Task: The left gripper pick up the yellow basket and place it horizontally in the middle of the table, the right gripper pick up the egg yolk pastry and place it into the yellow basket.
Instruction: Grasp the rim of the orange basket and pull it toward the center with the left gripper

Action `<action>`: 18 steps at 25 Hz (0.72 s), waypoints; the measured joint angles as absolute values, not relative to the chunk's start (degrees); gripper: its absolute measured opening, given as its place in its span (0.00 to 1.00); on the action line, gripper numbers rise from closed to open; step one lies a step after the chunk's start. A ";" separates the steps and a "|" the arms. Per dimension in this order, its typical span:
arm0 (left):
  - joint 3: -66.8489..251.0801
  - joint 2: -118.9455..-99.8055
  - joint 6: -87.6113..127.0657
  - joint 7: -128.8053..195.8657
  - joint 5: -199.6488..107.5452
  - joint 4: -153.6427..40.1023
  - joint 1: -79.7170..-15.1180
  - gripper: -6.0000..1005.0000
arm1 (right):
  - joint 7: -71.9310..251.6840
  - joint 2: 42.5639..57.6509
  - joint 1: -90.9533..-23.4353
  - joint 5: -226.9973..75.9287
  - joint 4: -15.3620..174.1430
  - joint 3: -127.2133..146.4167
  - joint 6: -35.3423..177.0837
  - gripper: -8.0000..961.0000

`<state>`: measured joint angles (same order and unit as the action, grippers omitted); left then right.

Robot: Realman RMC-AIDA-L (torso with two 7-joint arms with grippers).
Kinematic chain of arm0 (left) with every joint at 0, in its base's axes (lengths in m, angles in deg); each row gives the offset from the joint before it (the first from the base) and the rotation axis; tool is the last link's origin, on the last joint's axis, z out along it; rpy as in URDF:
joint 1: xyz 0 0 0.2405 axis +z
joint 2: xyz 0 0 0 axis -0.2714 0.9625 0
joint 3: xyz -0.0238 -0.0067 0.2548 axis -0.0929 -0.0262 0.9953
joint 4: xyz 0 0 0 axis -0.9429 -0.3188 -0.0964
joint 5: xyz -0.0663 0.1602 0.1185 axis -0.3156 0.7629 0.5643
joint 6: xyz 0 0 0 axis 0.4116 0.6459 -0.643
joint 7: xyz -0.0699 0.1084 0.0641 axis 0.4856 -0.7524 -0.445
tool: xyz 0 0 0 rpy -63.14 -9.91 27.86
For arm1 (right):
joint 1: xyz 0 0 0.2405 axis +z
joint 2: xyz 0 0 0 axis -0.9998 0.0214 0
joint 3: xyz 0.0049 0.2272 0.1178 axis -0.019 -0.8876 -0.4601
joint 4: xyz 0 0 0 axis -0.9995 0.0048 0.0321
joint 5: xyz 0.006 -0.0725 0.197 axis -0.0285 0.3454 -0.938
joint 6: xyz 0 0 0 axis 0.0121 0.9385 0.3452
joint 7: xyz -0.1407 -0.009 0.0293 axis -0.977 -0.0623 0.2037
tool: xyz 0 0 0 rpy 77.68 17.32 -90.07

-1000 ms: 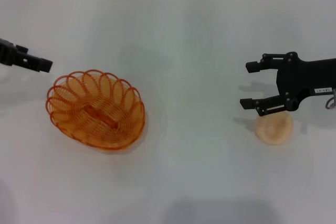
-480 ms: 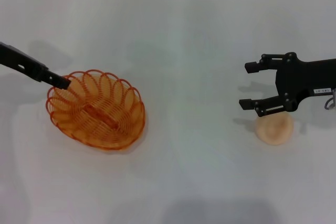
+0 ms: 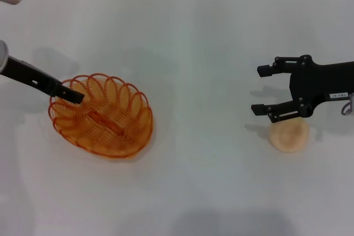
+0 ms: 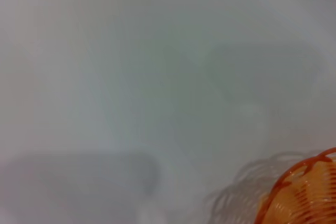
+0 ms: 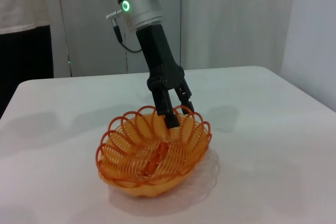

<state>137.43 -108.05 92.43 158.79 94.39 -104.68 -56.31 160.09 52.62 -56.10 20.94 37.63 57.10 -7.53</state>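
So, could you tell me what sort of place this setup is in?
Probably an indoor robot test room: a plain white tabletop, pale wall panels behind, and only an oval orange-yellow wire basket and small round cream pastry laid out.

Behind the tool, past the far edge of the white worktop [image 5: 273, 129], stand pale grey wall panels [image 5: 236, 19] with vertical seams. A dark panel [image 5: 23, 64] sits at one side. Soft shadows lie on the worktop.
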 joint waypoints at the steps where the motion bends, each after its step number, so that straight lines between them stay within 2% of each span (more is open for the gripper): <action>1: 137.41 -108.16 92.19 158.71 94.38 -104.67 -56.26 0.87 | 160.08 52.62 -56.07 20.94 37.65 57.10 -7.51 0.91; 10: 137.43 -109.37 91.20 157.66 94.32 -104.61 -56.27 0.85 | 159.60 52.62 -55.99 20.94 37.93 57.10 -7.39 0.91; 18: 137.45 -109.60 91.14 157.65 94.32 -104.57 -56.43 0.69 | 159.51 52.70 -56.16 20.87 37.82 57.10 -7.30 0.91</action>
